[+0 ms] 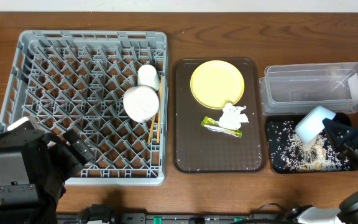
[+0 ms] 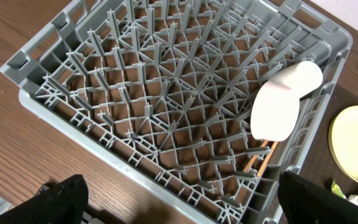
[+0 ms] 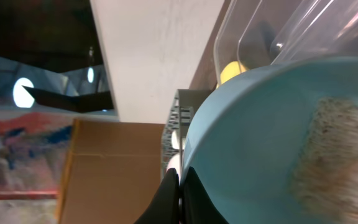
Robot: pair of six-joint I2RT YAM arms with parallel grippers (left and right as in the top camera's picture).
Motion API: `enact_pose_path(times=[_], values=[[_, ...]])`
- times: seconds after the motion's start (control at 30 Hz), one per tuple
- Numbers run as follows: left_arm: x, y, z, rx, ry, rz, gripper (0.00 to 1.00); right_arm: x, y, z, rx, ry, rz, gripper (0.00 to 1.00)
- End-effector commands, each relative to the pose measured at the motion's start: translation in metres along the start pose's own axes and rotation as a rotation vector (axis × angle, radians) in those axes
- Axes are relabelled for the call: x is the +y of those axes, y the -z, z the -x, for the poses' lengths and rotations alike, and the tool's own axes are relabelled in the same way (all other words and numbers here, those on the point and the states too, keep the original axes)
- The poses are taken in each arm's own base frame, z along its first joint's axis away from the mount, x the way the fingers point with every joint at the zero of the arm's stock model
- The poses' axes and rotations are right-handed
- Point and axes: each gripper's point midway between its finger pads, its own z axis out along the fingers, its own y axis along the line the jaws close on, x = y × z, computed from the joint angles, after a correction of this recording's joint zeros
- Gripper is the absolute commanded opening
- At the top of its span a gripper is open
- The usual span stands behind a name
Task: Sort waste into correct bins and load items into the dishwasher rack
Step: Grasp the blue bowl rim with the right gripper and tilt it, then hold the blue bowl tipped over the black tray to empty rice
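My right gripper (image 3: 179, 186) is clamped tight on the rim of the light blue bowl (image 1: 312, 122), one finger inside and one outside. It holds the bowl tipped steeply over the black tray (image 1: 270, 146). White rice crumbs (image 1: 309, 155) lie scattered across that tray, thickest just under the bowl's mouth. The clear tub (image 1: 309, 90) sits just behind the tray.

My left gripper (image 2: 182, 186) has its jaws spread wide and grips nothing. It hangs over the near left corner of the grey rack (image 1: 92, 36). Well to its right, the rack holds a white bowl (image 1: 140, 102), a white cup (image 1: 148, 76) and chopsticks (image 1: 154, 127).

Between rack and bins, the brown serving tray (image 1: 219, 155) carries the yellow plate (image 1: 216, 84), the tissue (image 1: 232, 116) and the wrapper (image 1: 219, 126). Everything rests on a wooden table (image 1: 216, 193).
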Motion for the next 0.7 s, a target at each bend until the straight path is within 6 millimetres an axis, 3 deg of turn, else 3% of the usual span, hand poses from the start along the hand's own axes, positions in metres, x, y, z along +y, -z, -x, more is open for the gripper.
enact_pose_path(times=[0.0, 0.67], values=[[0.0033, 0.0006, 0.0019, -0.011, 0.006, 0.017, 0.98, 0.0124, 0.0035, 0.0062, -0.055, 0.006, 0.075, 0.01], [0.0033, 0.0006, 0.0019, -0.011, 0.006, 0.016, 0.98, 0.0151, 0.0044, 0.0099, -0.066, -0.073, 0.098, 0.01]])
